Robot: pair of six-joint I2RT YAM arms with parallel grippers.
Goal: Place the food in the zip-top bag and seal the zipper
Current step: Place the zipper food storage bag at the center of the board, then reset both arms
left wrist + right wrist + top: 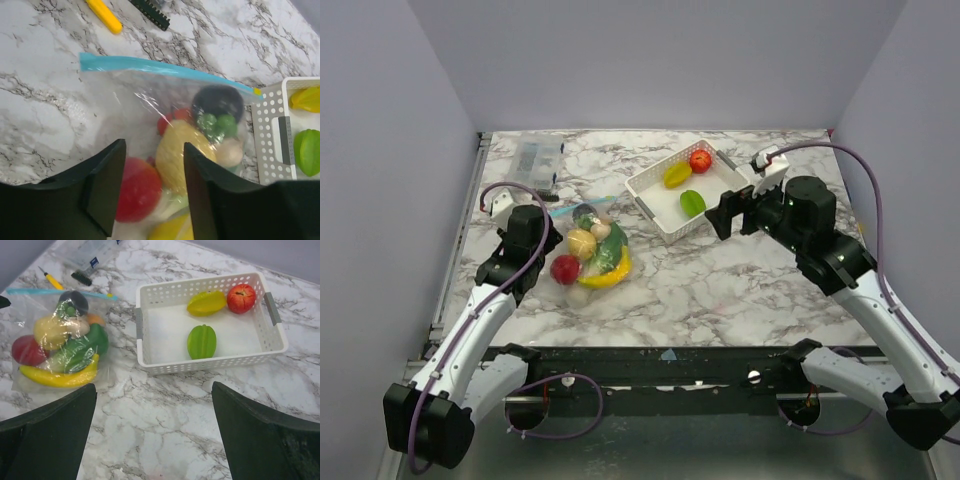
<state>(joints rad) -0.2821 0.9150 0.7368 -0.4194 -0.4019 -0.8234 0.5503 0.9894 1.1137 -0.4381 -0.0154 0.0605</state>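
Three fruits [202,341] wait in the basket [210,364], at two o'clock from the bag [588,250], which lies stuffed, soft and slippery under our half-parted, empty left gripper [154,145]. We'd pinch the zipper [165,67] at its ends. Our right gripper [153,385] gapes wide, empty; the basket's wall may hinder it.

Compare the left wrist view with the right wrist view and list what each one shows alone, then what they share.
Left wrist only: the left gripper, jaws apart over the filled zip-top bag.
Right wrist only: the right gripper, wide open; the red piece in the white basket; and the small clear box.
Both: the bag with its blue-green zipper, and the basket's yellow piece and green piece.
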